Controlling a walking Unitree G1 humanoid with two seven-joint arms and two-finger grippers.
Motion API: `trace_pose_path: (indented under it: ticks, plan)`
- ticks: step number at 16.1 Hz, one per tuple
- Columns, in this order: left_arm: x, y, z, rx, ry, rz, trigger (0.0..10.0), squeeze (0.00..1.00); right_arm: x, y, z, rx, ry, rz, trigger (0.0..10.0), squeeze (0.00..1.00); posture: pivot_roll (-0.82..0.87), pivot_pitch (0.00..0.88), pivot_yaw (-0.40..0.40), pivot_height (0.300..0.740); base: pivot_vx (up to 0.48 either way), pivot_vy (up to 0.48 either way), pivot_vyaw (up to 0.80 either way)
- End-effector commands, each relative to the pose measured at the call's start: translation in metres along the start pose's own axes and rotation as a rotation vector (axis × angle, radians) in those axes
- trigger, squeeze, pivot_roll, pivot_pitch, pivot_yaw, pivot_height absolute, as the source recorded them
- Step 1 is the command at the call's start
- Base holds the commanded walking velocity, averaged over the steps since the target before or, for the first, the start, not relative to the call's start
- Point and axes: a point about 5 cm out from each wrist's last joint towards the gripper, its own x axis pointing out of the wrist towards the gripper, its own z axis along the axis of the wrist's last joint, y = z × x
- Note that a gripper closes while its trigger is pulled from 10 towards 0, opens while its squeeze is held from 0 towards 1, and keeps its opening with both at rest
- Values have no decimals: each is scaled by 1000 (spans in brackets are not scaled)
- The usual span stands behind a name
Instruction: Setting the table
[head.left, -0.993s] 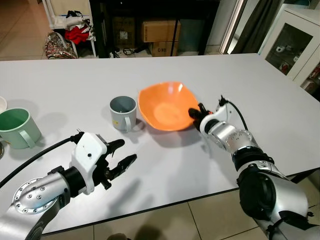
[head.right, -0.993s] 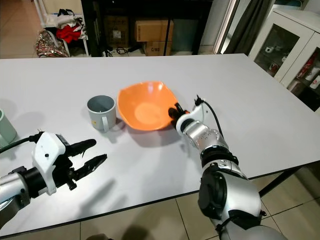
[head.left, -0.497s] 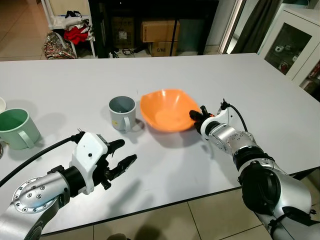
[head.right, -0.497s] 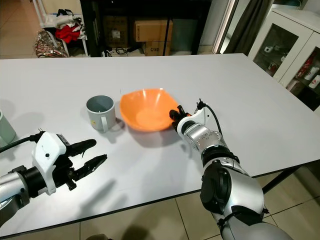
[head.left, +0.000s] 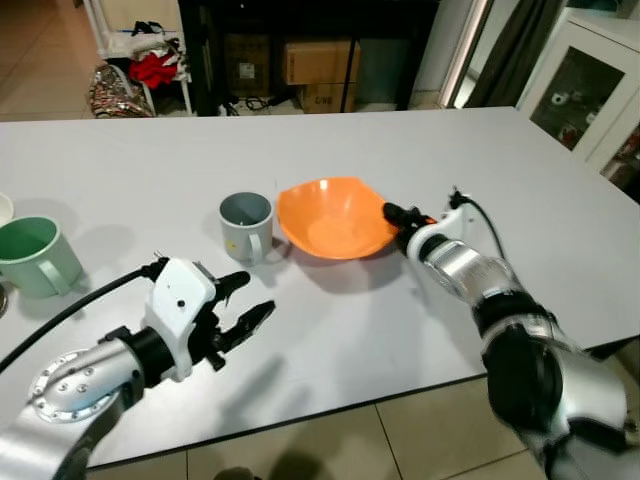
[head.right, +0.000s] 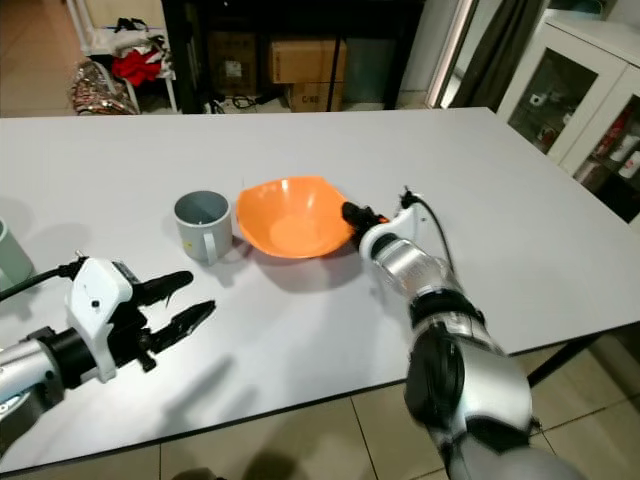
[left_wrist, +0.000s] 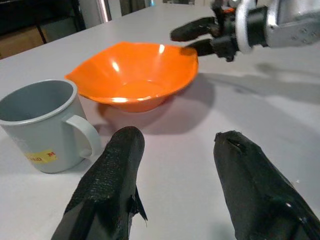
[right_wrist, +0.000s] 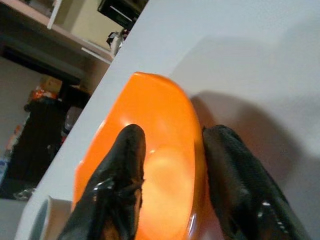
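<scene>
Right pincer (head.left: 393, 214) open around the rim of the orange bowl (head.left: 335, 215), one finger inside the wall and one outside, as seen in the right wrist view. Bowl sitting near the middle of the white worktop (head.left: 520, 170), base apparently down or only just off the surface; hard to tell which from the shadow beneath. Grey mug (head.left: 246, 225) just beside the bowl on its left, handle turned toward the robot, near but seemingly not touching. Green mug (head.left: 35, 256) well apart at the far left edge.

Left pincer (head.left: 240, 308) hovering over bare worktop in front of the grey mug, fingers spread wide, holding nothing.

On handling: probably thin moulded plastic, judging by the glossy highlights and the slim, wavy rim, so light and not prone to shatter. Likely some flex in the wall under a pinch, and a smooth, slick surface. With a grip on one edge only, prone to pivot and droop away from the fingers when lifted, or to slide out. Better to bite deep on the rim, fingertips (right_wrist: 125, 165) well down the inner wall, and to keep moves slow and level. Care needed not to nudge the grey mug while shifting the bowl.
</scene>
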Motion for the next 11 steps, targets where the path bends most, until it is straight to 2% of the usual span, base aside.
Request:
trace_pose_path:
  ticks: [1,2,4,5,7,8,9,11]
  plan:
    - [2,-1,1,-10,-13,6,10000,0,-8,-4,10,-33,-20,18,10000,1000,171,0,-91,740,0,0,0]
    - [3,-5,0,-30,-22,4,10000,0,-20,-10,11,-80,-26,21,10000,1000,157,0,-84,740,0,0,0]
    - [5,-8,-1,-40,-24,0,10000,0,-32,-15,10,-112,-29,15,10000,1000,133,0,-69,740,0,0,0]
    - [8,-9,-2,-36,-31,5,10000,0,-44,-17,9,-153,-44,24,10000,1000,123,0,-65,740,0,0,0]
    - [13,-3,1,-40,-86,92,10000,0,-73,-6,13,-178,-117,104,10000,1000,113,0,-62,740,0,0,0]
    - [16,3,6,-33,-153,191,10000,0,-95,1,15,-212,-154,131,10000,1000,107,0,-60,740,0,0,0]
    - [18,5,8,-76,-191,242,10000,0,-114,5,15,-254,-179,144,10000,1000,100,0,-59,740,0,0,0]
    - [20,3,10,-93,-215,257,10000,0,-138,13,13,-382,-219,131,10000,1000,87,0,-49,740,0,0,0]
